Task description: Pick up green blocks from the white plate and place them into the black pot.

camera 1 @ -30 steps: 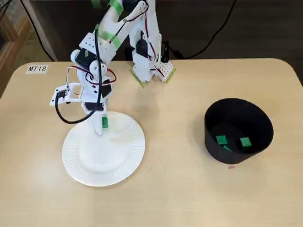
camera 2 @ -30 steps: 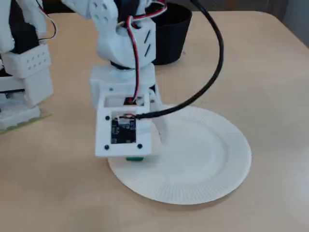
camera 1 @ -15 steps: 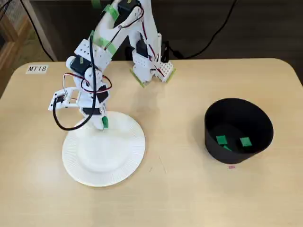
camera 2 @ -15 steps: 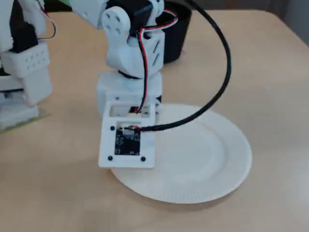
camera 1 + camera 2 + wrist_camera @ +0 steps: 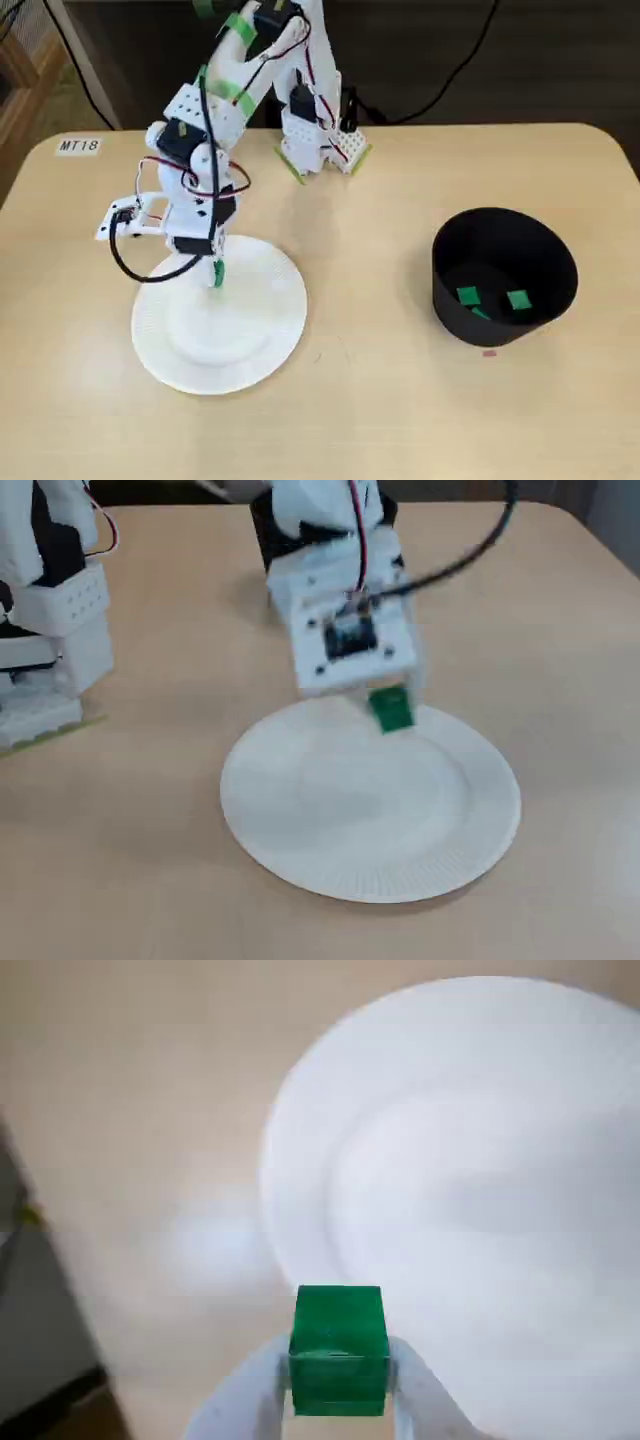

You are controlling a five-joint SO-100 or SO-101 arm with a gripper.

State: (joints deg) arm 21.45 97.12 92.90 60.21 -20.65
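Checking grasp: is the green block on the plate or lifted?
Lifted: gripper shut on green block, clear of white plate in a fixed view.

Over in a fixed view, the plate (image 5: 255, 340) sits on the left half of the tabletop (image 5: 380, 410), with the pot (image 5: 450, 300) well apart on the right half. The arm base (image 5: 318, 140) stands behind them at the far edge, nearer the plate. A label (image 5: 78, 145) lies in the far-left corner. The end effector (image 5: 214, 272) hangs over the plate's far part, and there's the block (image 5: 216, 270) between its fingers! The wrist view puts that block (image 5: 339, 1345) over the plate's (image 5: 480, 1190) rim. Inside the pot, 3 loose blocks (image 5: 467, 296) lie close together.
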